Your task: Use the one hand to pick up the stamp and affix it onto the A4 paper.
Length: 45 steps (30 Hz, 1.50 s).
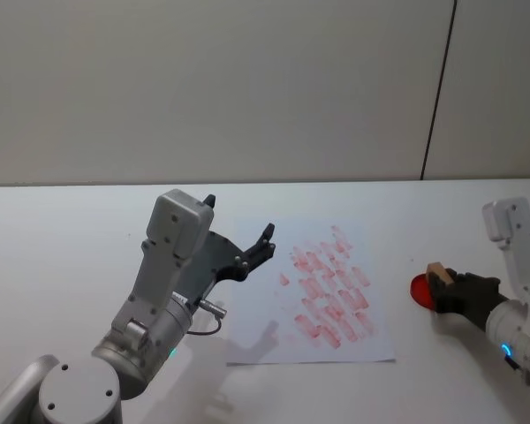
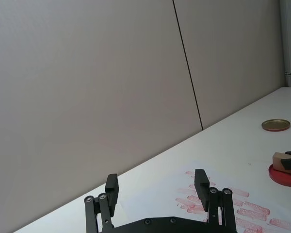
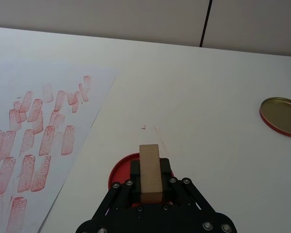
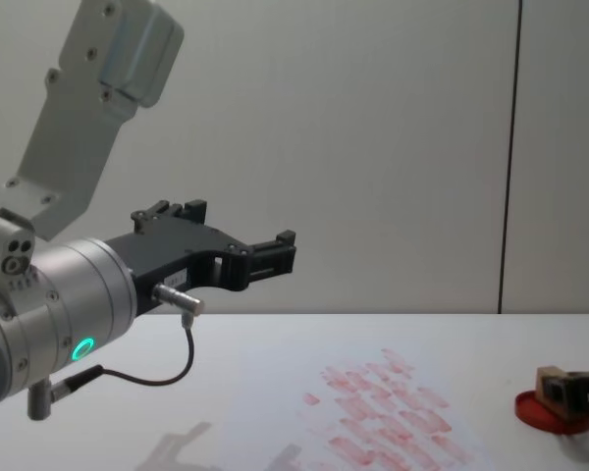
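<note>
The stamp (image 3: 150, 172), a small tan wooden block, stands upright between the fingers of my right gripper (image 3: 150, 180), which is shut on it. Its lower end rests on or just over the flat red round ink pad (image 3: 119, 171) at the table's right side. The head view shows the stamp (image 1: 437, 268) at the pad (image 1: 420, 290), right of the A4 paper (image 1: 269, 331). The paper is white with rows of red stamp marks. My left gripper (image 1: 239, 216) hangs open and empty in the air over the paper's left part.
A gold-coloured round lid (image 3: 282, 115) lies on the white table beyond the ink pad. A grey wall with a dark vertical seam (image 1: 437, 88) stands behind the table's far edge. A black cable (image 4: 152, 378) loops under the left arm.
</note>
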Motion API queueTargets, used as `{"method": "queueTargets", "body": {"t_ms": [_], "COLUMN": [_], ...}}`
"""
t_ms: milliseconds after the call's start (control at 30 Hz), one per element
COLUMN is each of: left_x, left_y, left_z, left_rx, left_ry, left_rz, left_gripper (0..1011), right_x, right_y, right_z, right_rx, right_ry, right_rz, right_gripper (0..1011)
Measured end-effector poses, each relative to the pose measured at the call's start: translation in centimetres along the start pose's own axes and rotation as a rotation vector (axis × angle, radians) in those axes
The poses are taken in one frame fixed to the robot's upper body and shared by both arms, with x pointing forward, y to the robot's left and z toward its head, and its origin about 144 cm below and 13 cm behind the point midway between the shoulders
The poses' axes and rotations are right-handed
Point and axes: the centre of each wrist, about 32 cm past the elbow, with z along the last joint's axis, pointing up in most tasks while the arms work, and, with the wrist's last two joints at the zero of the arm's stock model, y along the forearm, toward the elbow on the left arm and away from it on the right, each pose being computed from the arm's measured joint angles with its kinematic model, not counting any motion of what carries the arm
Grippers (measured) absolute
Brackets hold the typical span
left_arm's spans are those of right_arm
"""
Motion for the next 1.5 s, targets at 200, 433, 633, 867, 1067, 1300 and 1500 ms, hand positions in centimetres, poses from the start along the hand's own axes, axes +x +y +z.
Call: {"method": "queueTargets", "body": {"t_ms": [200, 433, 633, 867, 1067, 1300, 1500], "left_x": [0.0, 0.0, 0.0, 0.0, 0.0, 0.0, 0.0], "left_y": [0.0, 0.0, 0.0, 0.0, 0.0, 0.0, 0.0], "left_z": [0.0, 0.0, 0.0, 0.0, 0.0, 0.0, 0.0], "left_rx": [0.0, 0.0, 0.0, 0.0, 0.0, 0.0, 0.0], "left_ry": [0.0, 0.0, 0.0, 0.0, 0.0, 0.0, 0.0], "left_rz": [0.0, 0.0, 0.0, 0.0, 0.0, 0.0, 0.0], "left_gripper": [993, 993, 993, 993, 993, 993, 993], "right_x": [0.0, -0.1, -0.4, -1.1, -1.8, -2.7, -3.7], "right_y": [0.0, -0.4, -1.2, -2.2, -2.6, -2.0, -0.2], "right_z": [0.0, 0.2, 1.3, 3.0, 4.3, 5.1, 5.4], "right_rx": [-0.001, 0.032, 0.103, 0.196, 0.254, 0.256, 0.211], "right_ry": [0.0, -0.015, -0.037, -0.069, -0.094, -0.11, -0.117], "right_rz": [-0.007, -0.014, -0.01, 0.003, 0.026, 0.049, 0.063], "right_gripper": [219, 219, 219, 219, 219, 219, 219]}}
